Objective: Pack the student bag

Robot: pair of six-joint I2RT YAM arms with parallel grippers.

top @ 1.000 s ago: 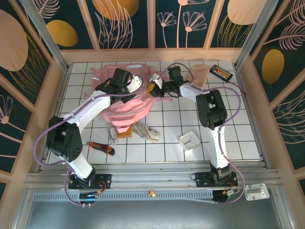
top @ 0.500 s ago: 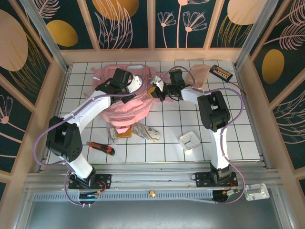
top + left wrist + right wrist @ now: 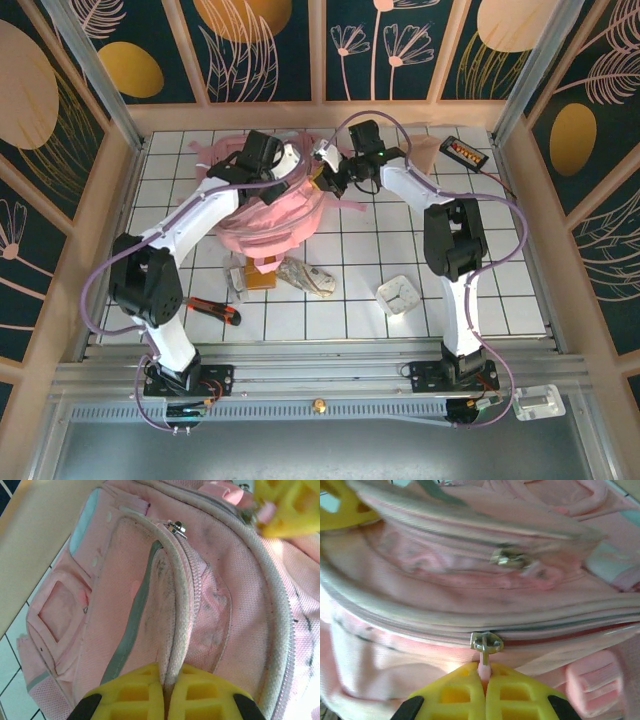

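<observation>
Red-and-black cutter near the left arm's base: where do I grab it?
Probably best to grip the cutter at mid-length, coming straight down, jaws across its narrow width. It lies flat on the table, long and thin, slightly angled, with bare tile along both long sides.

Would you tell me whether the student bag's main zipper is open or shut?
Shut where visible: zipper teeth on the student bag lie meshed, no gap. The right gripper, jaws closed, holds a zipper pull.
</observation>
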